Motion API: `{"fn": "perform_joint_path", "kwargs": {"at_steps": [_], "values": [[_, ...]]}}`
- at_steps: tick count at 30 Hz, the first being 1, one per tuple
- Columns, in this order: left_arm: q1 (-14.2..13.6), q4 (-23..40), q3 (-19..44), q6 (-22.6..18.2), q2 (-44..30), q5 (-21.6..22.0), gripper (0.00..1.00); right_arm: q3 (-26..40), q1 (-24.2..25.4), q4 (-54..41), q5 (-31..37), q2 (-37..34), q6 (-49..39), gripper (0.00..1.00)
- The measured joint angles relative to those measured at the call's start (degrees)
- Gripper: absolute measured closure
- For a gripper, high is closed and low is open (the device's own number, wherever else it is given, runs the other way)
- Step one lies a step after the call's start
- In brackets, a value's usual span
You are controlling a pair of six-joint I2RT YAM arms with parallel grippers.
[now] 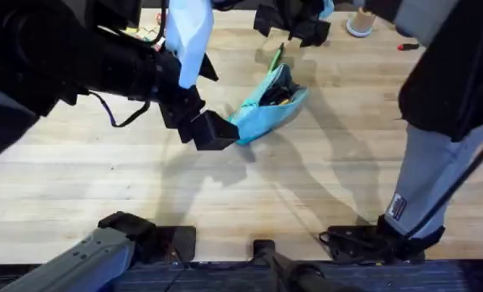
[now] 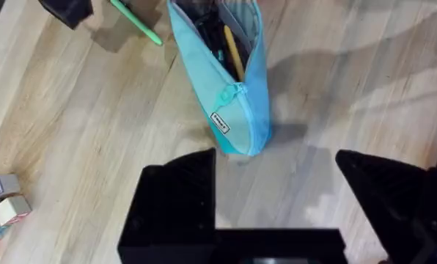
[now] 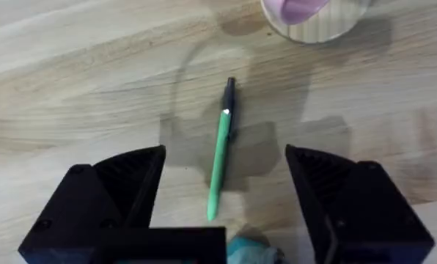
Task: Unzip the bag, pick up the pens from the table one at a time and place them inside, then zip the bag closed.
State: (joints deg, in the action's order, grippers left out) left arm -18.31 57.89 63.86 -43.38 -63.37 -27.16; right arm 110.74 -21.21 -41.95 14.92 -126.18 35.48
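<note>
Turquoise pencil pouch (image 2: 229, 95) lies mid-table (image 1: 322, 186), unzipped, w/ pens inside. Left gripper (image 2: 277, 198) spread wide, just beside pouch's closed end, not touching. Right gripper (image 3: 222, 191) also spread, straddling green pen (image 3: 221, 150) on wood beside pouch's open end.

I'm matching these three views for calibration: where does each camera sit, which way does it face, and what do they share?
Overhead: fixed above the arm bases, looking down and forward over the table; both arms show.
Left wrist: above the open left gripper, looking down at the unzipped bag.
Right wrist: above the open right gripper, looking down at the green pen on the table.
Shared: both wrist views show the pen; overhead and left wrist share the bag.
</note>
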Motion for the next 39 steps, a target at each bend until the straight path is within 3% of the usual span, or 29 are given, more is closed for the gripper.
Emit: {"fn": "perform_joint_path", "kwargs": {"at_steps": [10, 19, 39], "values": [[0.0, 0.0, 0.0, 0.0, 0.0, 0.0, 0.007, 0.0, -0.4, 1.4, 0.5, -6.8, 4.9, 0.003], [0.0, 0.0, 0.0, 0.0, 0.0, 0.0, 0.008, 1.1, -2.2, 2.5, 3.4, -8.1, 6.6, 0.013], [0.0, 0.0, 0.0, 0.0, 0.0, 0.0, 0.008, 1.6, -2.9, 0.3, 5.6, -8.6, 7.0, 0.582]]}}
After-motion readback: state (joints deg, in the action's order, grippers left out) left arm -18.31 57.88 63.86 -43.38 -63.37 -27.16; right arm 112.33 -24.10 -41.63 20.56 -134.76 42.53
